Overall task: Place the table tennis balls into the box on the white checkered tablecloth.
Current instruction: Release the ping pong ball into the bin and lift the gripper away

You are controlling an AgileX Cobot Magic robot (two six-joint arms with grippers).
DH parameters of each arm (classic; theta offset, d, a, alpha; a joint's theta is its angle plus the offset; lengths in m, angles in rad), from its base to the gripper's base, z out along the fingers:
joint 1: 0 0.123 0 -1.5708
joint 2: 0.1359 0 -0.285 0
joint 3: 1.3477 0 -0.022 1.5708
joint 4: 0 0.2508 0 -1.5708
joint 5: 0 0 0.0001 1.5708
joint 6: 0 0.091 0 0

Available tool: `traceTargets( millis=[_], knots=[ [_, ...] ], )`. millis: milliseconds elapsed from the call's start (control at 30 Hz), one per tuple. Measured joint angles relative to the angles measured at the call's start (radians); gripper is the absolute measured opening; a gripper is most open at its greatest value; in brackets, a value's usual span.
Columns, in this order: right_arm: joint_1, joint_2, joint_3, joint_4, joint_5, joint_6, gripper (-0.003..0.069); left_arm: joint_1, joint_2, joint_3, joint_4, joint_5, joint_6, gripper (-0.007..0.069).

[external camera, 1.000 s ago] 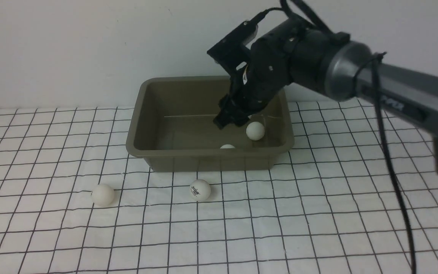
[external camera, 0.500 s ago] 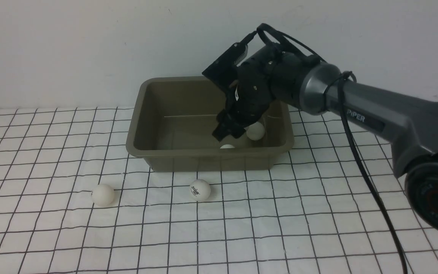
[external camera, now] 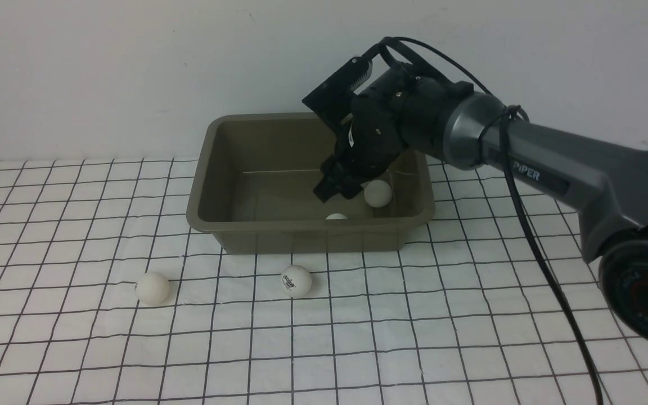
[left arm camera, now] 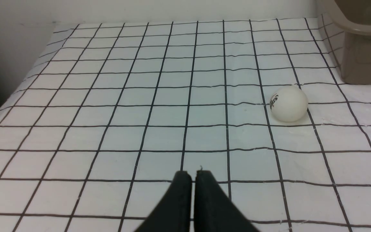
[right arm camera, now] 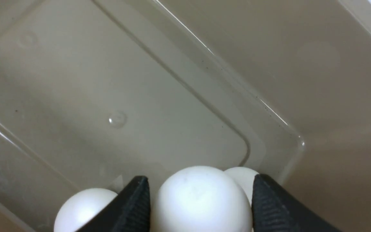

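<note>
**Right gripper in box, ball between its fingers**

Found right gripper [external camera: 338, 192] lowered inside the box [external camera: 206, 169], tips just right of the box's middle and above its floor. Saw in the right wrist view one ball, the middle ball [right arm camera: 201, 199], squarely between the two fingers [right arm camera: 134, 206] and filling almost the whole gap. Noted two more close by on the box floor: second ball [right arm camera: 85, 209] just outside one finger, third ball [right arm camera: 242, 180] partly hidden behind the middle ball, beside the other finger.

Counted five table tennis balls [external camera: 377, 193]: three in the box, two out on the white checkered tablecloth [external camera: 470, 337]. Placed centre ball [external camera: 296, 280], dark logo showing, just before the middle of the box's near wall. Placed corner ball [external camera: 152, 288] off the box's near left corner. Counted one box, standing at the cloth's far edge.

Right gripper: jaws spread about one ball wide. Could not tell whether the pads press the middle ball or stand just clear of it.

Left gripper [left arm camera: 192, 175]: fingers pressed together, nothing between them, hovering over bare cloth.
</note>
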Motion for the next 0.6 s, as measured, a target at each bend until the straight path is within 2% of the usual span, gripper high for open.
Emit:
traceTargets(
  millis=[300, 600],
  knots=[
    [0.0, 0.001, -0.001, 0.0, -0.023, -0.002, 0.0393, 0.0, 0.0, 0.0, 0.0, 0.0, 0.0, -0.0001],
    [0.0, 0.001, -0.001, 0.0, -0.064, -0.015, 0.0452, 0.0, 0.0, 0.0, -0.01, -0.002, 0.0, -0.0001]
  ],
)
